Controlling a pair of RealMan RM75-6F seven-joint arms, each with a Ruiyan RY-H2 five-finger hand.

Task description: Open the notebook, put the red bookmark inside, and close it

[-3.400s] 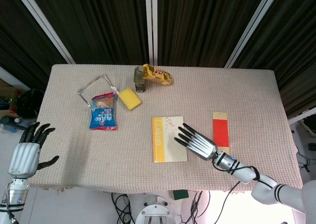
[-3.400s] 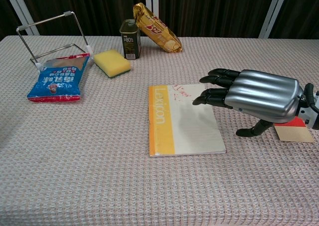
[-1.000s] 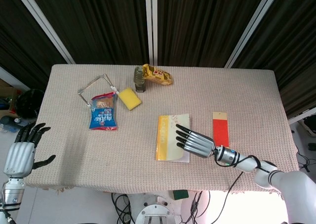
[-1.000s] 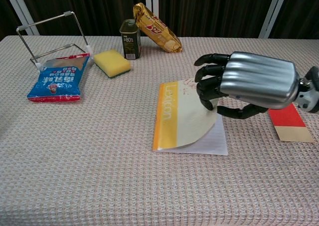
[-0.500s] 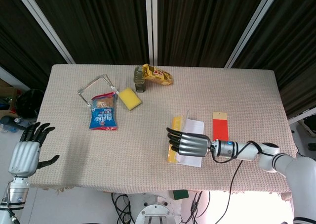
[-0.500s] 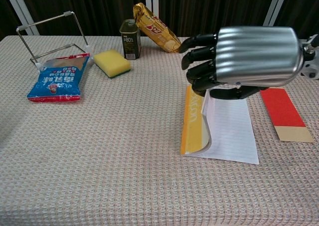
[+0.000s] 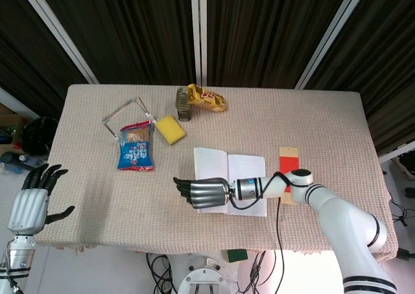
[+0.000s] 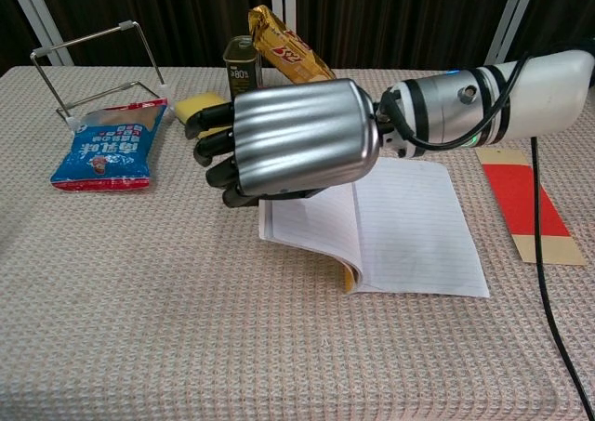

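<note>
The notebook (image 7: 229, 180) is seen lying open on the table (image 7: 324, 125), lined pages up, with its left-hand leaf raised a little off the cloth in the chest view. The right hand (image 7: 201, 193) is stretched across the notebook's left page, back of the hand up, fingers (image 8: 212, 133) reaching past the notebook's left edge and clearly curled. Whether the cover is pinched underneath cannot be told, since the palm side is hidden in both views.

The red bookmark (image 7: 289, 171) is found flat on the table just right of the notebook, not touching it, its pale end toward the far side in the head view; it is partly crossed by the right forearm there.

The left hand (image 7: 31, 203) is held off the table's edge, well to the left of the notebook, fingers spread apart and nothing in them.

Beyond the notebook, up and to the left, a yellow sponge (image 7: 170, 129), a blue snack bag (image 7: 135, 146), a wire rack (image 7: 126, 117), a small can (image 7: 183, 105) and a yellow wrapped pack (image 7: 207, 98) are laid out.
</note>
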